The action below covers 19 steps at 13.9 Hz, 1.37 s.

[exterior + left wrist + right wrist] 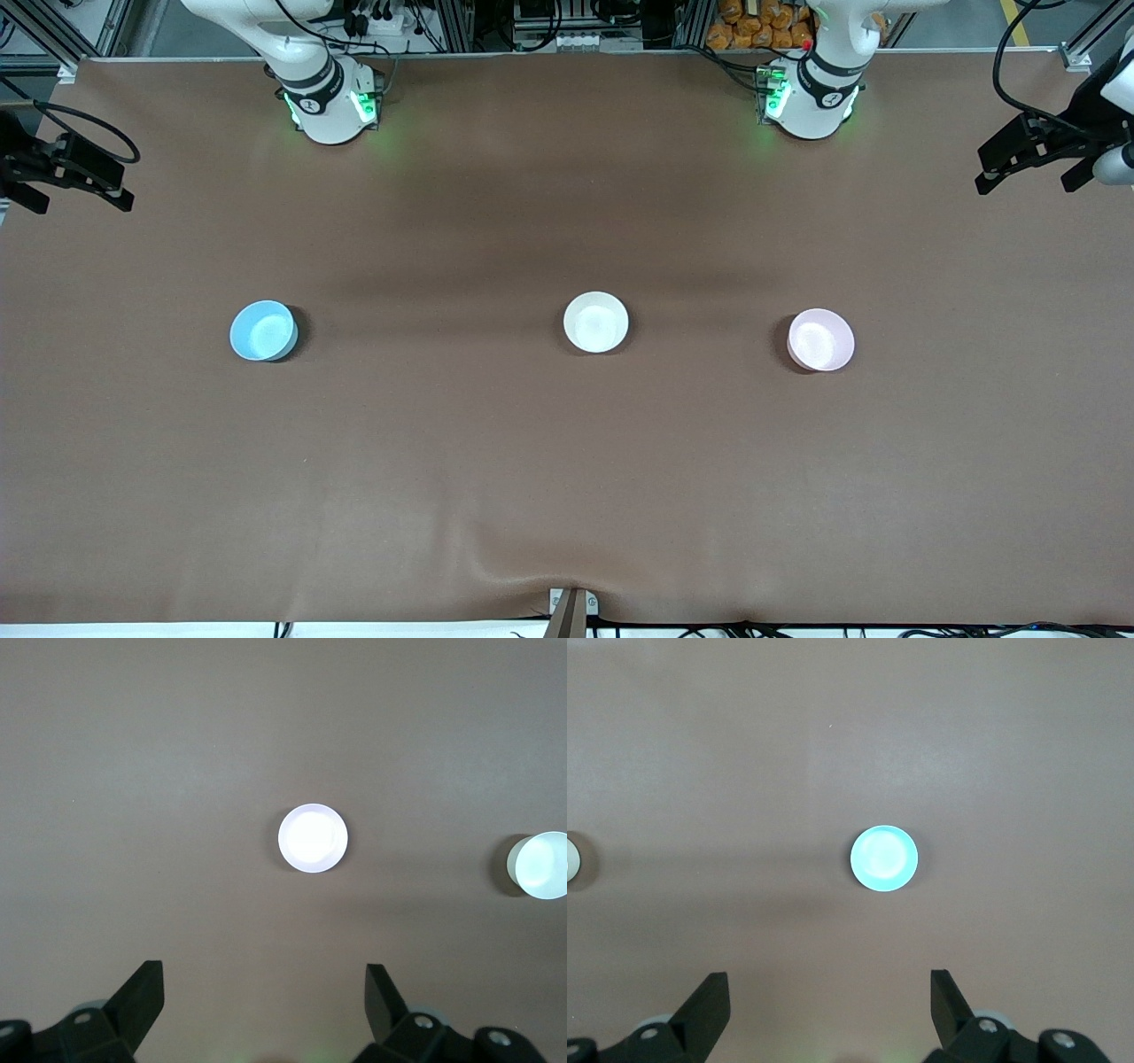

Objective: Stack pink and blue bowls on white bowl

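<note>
Both grippers hang high above the brown cloth-covered table [567, 461] with their black fingers spread wide and nothing between them. In the left wrist view the left gripper [264, 1010] hovers over the table with the small round pale pink plastic-looking bowl [313, 838] lying below and ahead of its spread fingers [142, 997]; the small round plain white bowl [540, 865] shows at the edge of that same view. In the right wrist view the right gripper [829, 1010] hovers the same way, its fingers [707, 997] apart, with the small round light sky blue bowl [884, 858] on the cloth below.

From the front camera the three bowls sit in a rough row across the middle of the table, well apart from one another and all upright with open mouths facing up. The blue bowl [263, 330] lies toward the right arm's end, the pink bowl [821, 339] toward the left arm's end, and the white bowl [596, 322] stands between them, slightly farther from the front camera than the other two. Nothing is stacked yet; each bowl rests alone on the cloth. Each arm's white base stands along the table's edge farthest from the front camera.
</note>
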Each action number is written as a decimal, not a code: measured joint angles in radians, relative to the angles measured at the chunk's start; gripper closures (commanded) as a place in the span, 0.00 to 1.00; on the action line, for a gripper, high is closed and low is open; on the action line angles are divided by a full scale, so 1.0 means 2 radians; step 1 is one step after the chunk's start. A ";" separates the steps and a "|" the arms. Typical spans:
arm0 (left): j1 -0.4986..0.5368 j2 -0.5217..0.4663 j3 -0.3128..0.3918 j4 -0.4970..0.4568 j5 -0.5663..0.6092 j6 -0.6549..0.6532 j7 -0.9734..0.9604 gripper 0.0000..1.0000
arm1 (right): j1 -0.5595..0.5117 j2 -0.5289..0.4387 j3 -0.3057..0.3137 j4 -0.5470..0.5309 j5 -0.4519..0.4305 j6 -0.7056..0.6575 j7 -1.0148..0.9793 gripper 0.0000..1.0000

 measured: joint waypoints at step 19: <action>0.000 0.005 0.001 0.005 0.000 -0.029 0.000 0.00 | 0.000 0.000 0.000 0.000 0.000 0.000 0.000 0.00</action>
